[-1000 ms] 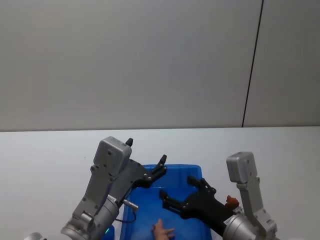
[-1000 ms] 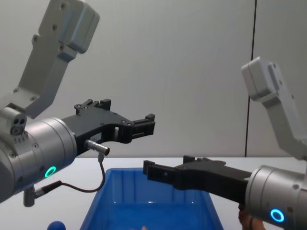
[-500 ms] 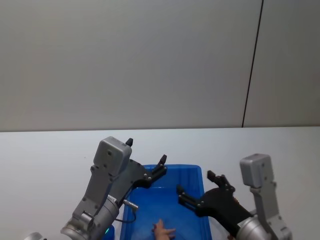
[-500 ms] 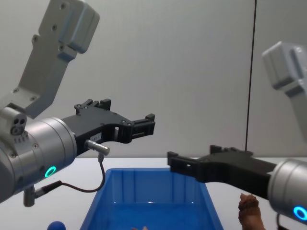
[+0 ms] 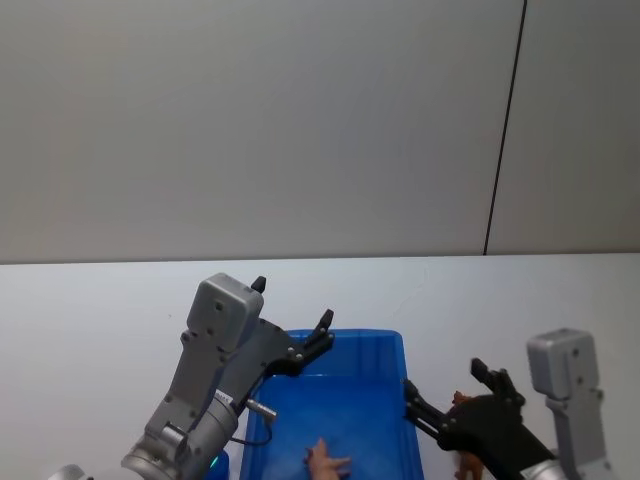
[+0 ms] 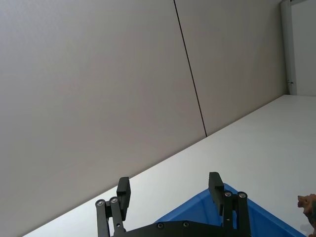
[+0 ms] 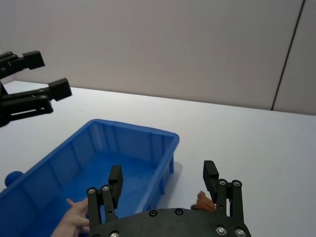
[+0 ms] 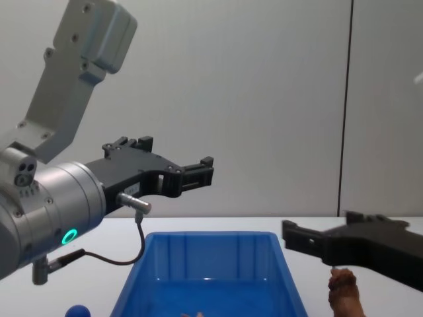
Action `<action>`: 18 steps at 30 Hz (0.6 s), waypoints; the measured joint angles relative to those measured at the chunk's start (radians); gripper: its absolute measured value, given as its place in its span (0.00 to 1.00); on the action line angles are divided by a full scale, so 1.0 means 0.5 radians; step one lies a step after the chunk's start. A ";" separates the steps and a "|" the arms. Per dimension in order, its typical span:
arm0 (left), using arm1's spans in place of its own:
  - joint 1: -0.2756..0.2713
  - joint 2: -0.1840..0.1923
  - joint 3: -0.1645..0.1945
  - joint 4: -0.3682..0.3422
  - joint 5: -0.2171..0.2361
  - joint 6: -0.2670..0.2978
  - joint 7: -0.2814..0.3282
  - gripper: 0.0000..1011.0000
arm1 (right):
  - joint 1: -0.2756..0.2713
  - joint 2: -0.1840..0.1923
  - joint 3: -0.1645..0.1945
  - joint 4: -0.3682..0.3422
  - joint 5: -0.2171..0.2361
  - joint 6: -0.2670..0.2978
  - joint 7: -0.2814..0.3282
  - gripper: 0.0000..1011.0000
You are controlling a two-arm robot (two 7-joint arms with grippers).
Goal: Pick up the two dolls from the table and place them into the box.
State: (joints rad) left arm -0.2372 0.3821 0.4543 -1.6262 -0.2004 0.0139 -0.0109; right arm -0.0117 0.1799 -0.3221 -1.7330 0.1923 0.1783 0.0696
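Observation:
The blue box [image 5: 345,336] stands on the white table [image 5: 90,310] in front of me. A pale pink doll [image 5: 325,462] lies on the box floor, also seen in the right wrist view [image 7: 76,219]. The brown doll [image 8: 344,290] stands on the table just right of the box [image 8: 211,234]. My right gripper [image 5: 445,385] hangs open over the box's right wall and the brown doll [image 7: 203,201], holding nothing. My left gripper [image 5: 322,335] is open and empty, raised above the box's far left corner.
A small blue ball [image 8: 78,310] lies on the table left of the box. A grey wall with a dark vertical seam [image 5: 505,130] rises behind the table. Bare tabletop stretches to the right and behind the box.
My right gripper has pulled out from over the box and moved right, past its right wall, to above the brown doll. The left arm has not moved.

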 joint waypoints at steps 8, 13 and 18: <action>0.000 0.000 0.000 0.000 0.000 0.000 0.000 0.99 | -0.093 0.032 0.009 -0.063 0.018 0.031 -0.133 0.99; 0.000 0.000 0.000 0.000 0.000 0.000 0.000 0.99 | -0.129 0.036 0.010 -0.073 0.022 0.046 -0.191 0.99; 0.000 0.000 0.000 0.000 0.000 0.000 0.000 0.99 | -0.155 0.031 0.007 -0.071 0.017 0.064 -0.255 0.99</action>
State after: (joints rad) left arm -0.2372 0.3821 0.4542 -1.6262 -0.2004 0.0139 -0.0109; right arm -0.0893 0.1954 -0.3186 -1.7687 0.2007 0.2104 -0.0581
